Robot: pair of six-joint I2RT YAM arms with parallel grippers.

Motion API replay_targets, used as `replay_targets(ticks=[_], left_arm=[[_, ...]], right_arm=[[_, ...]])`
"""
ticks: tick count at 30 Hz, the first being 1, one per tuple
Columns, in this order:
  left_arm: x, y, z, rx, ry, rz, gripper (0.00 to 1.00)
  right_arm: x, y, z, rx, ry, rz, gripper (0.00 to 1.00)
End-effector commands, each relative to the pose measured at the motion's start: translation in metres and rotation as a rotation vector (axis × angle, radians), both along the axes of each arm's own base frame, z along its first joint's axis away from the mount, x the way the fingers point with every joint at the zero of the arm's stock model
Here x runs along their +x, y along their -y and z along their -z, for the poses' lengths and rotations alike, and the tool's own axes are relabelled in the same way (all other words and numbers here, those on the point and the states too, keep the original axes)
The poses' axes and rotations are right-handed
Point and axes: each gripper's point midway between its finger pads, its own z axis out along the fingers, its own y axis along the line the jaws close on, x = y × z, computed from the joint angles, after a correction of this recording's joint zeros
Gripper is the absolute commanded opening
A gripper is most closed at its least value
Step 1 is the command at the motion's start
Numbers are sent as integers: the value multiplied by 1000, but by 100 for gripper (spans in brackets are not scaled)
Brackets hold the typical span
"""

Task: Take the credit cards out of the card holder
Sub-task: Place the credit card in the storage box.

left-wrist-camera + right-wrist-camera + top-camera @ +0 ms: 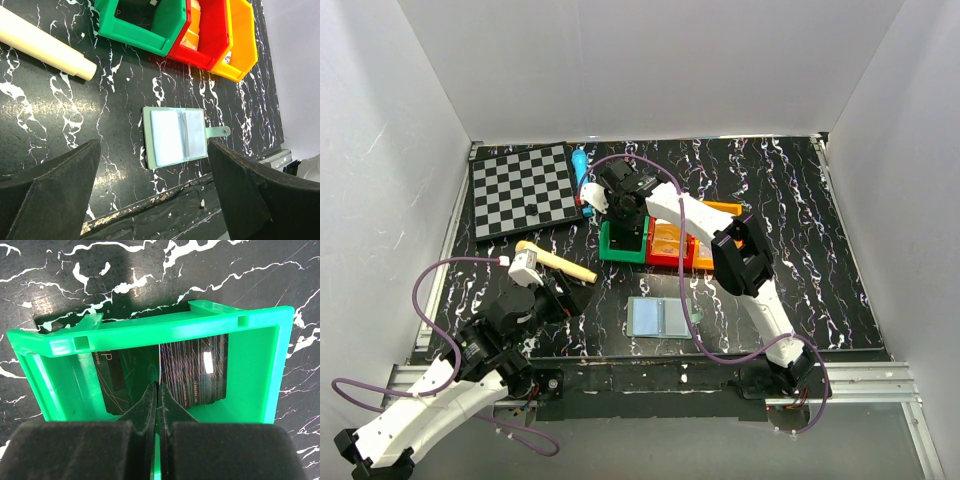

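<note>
With the right wrist view looking straight down its own fingers, the right gripper (pixel 159 390) reads as fully closed, pads pressed together. A thin pale line runs up from the tips; cannot tell whether it is the edge of something pinched or only the seam between two cards below.

- Right gripper sits inside the open top of the green bin (pixel 150 330). Many dark cards (pixel 195 370) lie flat on the bin floor beneath it.
- Top view: right arm reaches across the table (pixel 800 250) to the far side, its gripper (pixel 625 205) above the green bin.
- Left gripper (pixel 153 145): jaws spread wide, nothing between them, hovering above the table near the front edge.
- Card holder (pixel 175 137) lies out ahead of the left fingers, opened flat, pale blue panels up, side tab (pixel 218 131) pointing right. Nothing touches it.
- Top view: card holder (pixel 660 317) is near the front edge, between the two arms, just in front of the bins.
- Red bin (pixel 210 40) and orange bin (pixel 242 45) touch side by side to the right of the green one.
- Pale wooden rod (pixel 45 45) lies left of the bins; checkerboard (pixel 523 190) in the far left corner
</note>
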Motion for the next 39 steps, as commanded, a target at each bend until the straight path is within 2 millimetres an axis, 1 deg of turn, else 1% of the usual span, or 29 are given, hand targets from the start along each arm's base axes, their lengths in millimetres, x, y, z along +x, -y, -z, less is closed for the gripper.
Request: replay_targets(ticks=[1, 4, 5, 9, 15, 19, 22, 24, 25, 29, 32, 34, 37, 39], left_arm=[[1, 1, -2, -7, 6, 2, 88], [1, 1, -4, -11, 10, 3, 88], [1, 2, -4, -11, 10, 3, 88], [1, 2, -4, -16, 14, 4, 88], [1, 4, -5, -25, 17, 12, 88], [2, 6, -6, -26, 17, 16, 88], [3, 8, -6, -24, 19, 22, 88], [3, 8, -6, -23, 20, 21, 88], [3, 9, -6, -22, 19, 24, 88], [4, 10, -5, -19, 17, 28, 88], [4, 10, -5, -20, 16, 27, 88], [3, 10, -5, -21, 15, 30, 88], [3, 10, -4, -20, 14, 30, 88], [3, 10, -3, -23, 13, 30, 88]], right_arm=[[11, 8, 15, -41, 17, 20, 1], [8, 7, 10, -29, 17, 20, 1], [3, 2, 5, -5, 8, 1, 1], [-7, -3, -8, 37, -4, -23, 1], [-25, -6, -17, 44, 3, -55, 1], [-42, -10, -15, 54, -39, -86, 1], [-52, -11, -7, 38, -69, -104, 1], [-54, -10, -2, 26, -84, -101, 1], [-54, -9, 2, 19, -89, -96, 1], [-42, -3, 11, -29, -56, -48, 1], [-33, -2, 10, -38, -31, -14, 1], [-24, 1, 8, -47, 4, 19, 1], [-14, 1, 1, -39, 38, 49, 1], [-11, -1, 1, -38, 43, 49, 1]])
